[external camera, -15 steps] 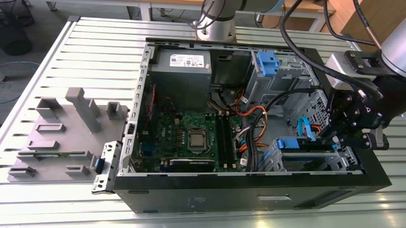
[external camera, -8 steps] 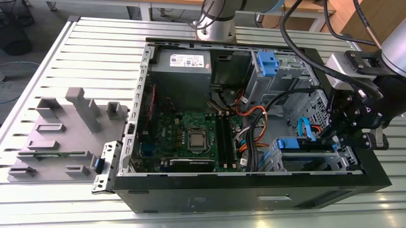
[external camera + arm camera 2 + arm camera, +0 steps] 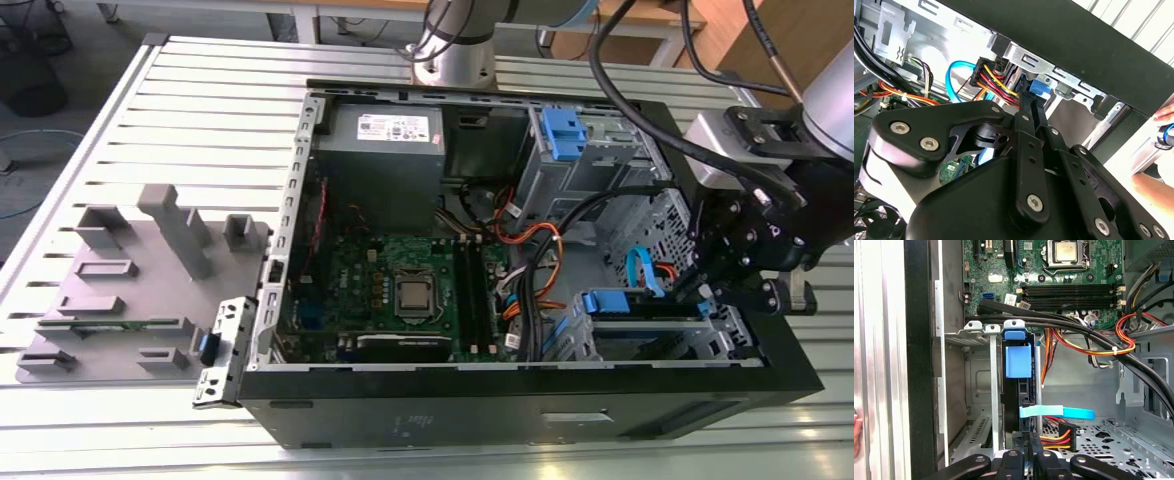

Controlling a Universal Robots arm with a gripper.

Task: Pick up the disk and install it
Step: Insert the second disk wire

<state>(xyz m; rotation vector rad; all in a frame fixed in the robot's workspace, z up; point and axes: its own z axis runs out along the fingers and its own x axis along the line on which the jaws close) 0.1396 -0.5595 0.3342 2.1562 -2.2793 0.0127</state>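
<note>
The disk (image 3: 1021, 400) stands edge-on in the drive cage (image 3: 991, 390) at the corner of the open computer case (image 3: 534, 410). Its blue carrier tab (image 3: 1018, 360) sits at the end facing the motherboard. In the exterior view the tab (image 3: 609, 303) marks the disk in the cage on the exterior view's right. My gripper (image 3: 1023, 437) is shut, its fingers pressed together at the disk's other end. It reaches down inside the case (image 3: 710, 292). In the second wrist view the gripper (image 3: 1030, 95) touches a blue piece of the frame (image 3: 1040, 89).
A blue data cable (image 3: 1064, 413) and a black power plug (image 3: 1066, 432) hang beside the disk. Thick black cables (image 3: 1079, 335) cross above the cage. A second blue carrier (image 3: 561, 130) sits in the upper bay. A person's hand (image 3: 1160, 127) is just outside the case wall.
</note>
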